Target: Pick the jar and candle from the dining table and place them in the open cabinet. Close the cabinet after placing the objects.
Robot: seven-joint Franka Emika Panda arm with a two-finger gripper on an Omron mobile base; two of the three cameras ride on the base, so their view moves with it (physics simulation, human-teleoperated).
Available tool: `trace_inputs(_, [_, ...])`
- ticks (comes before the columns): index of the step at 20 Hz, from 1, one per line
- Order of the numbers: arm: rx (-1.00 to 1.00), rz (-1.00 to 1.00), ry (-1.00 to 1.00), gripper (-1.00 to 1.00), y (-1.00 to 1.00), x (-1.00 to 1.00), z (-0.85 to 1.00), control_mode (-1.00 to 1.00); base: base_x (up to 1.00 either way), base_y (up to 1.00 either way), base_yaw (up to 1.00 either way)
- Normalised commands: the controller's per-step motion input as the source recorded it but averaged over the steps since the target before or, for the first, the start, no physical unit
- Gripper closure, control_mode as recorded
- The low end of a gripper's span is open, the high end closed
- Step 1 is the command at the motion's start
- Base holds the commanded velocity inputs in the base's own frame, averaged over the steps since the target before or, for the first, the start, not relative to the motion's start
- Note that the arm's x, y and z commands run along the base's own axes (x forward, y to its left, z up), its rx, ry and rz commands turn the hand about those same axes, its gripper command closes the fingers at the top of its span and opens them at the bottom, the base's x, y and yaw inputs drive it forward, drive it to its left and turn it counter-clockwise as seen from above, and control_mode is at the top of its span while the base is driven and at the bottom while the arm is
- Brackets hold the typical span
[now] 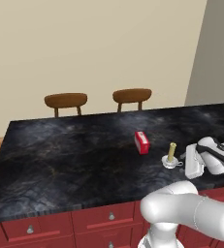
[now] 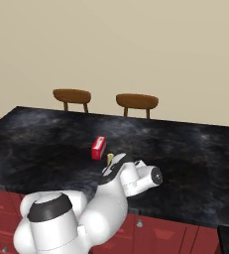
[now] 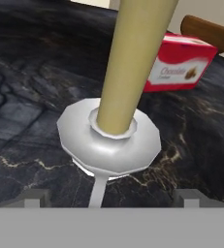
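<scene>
The black marbled worktop [image 1: 74,155] carried everything around its middle, probably for easy reach. The red box [image 1: 142,142] lay at about ten o'clock from the candle [image 1: 171,151], clear of it. The candle stood upright in its white saucer [image 3: 108,140], handle toward the hand [image 3: 111,201], whose fingers [image 3: 32,199] stood wide apart, still short of the saucer, not yet clamped on it.

The arm [image 2: 86,213] is glossy white, built of fat rounded segments. A dark band rings its big lower joint, a black strip runs along the forearm, and a round dark cap closes the wrist. The gripper [image 3: 111,197] has small grey fingertips [image 3: 33,197].
</scene>
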Motion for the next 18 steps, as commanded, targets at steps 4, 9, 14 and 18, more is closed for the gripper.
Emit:
trace_inputs(4, [0.00,0.00,0.00,-1.00,0.01,0.00,0.00,-1.00,0.00,0.00,0.00])
trace_inputs(9, [0.00,0.00,0.00,-1.00,0.02,0.00,0.00,-1.00,0.00,0.00,0.00])
trace_inputs(14, [0.00,0.00,0.00,-1.00,0.05,-0.01,0.01,-1.00,0.00,0.00,0.00])
trace_inputs(18, [0.00,0.00,0.00,-1.00,0.07,0.00,0.04,-1.00,0.00,0.00,0.00])
